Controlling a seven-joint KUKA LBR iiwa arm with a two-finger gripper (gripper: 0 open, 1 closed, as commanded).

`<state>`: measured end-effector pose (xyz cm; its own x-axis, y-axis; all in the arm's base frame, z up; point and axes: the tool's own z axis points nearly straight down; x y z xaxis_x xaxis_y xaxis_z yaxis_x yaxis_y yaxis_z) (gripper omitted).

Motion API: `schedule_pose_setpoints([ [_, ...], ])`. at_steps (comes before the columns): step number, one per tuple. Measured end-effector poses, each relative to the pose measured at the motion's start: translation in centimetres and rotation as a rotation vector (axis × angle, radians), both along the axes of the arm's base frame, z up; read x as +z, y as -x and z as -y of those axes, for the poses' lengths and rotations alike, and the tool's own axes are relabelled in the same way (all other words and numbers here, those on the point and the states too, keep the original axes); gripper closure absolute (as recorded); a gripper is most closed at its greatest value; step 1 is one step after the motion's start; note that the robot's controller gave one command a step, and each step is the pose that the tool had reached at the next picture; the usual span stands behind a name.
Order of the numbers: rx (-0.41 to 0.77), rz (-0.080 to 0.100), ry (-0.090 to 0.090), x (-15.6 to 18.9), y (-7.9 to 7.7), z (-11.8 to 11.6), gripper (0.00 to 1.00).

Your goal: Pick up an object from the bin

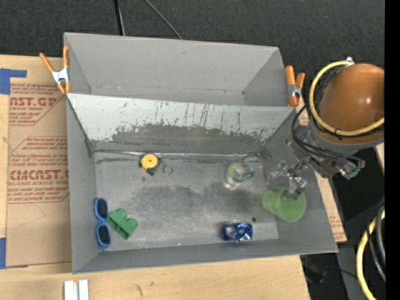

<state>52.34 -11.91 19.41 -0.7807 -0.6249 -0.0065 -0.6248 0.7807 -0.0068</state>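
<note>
A: Camera view check, where's the gripper (289, 181) rel. to the bin (187, 61)?

B: Low at the bin's right wall, toward its front right corner. It sits right over a pale green cup lying where the bin's floor meets that wall.

A: Open or closed?

B: Can't tell, too cluttered w/ cables and metal bits there. Nothing visibly gripped.

A: So which step?

B: Imo the approach/descend stage, grasp not made yet. Green piece looks like it's on the bin's floor, not lifted.

A: Anything else close by?

B: Clear cup-like thing (236, 175) toward the bin's middle, blue crumpled wrapper (237, 231) by the bin's front wall. Neither touches the green one. Yellow disc (149, 162), blue sunglasses (100, 222) and green block (122, 223) are over on the bin's left half, well apart.

A: Next move needs?

B: Prob. settle down around the green piece, close on it, then go straight up. Sloped right wall is tight, so watch for scraping.
</note>
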Motion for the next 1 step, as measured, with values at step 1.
schedule_pose_setpoints([
  [1, 0.349, -0.003, 0.001, 9.02, -1.32, 0.43, 1.0],
])
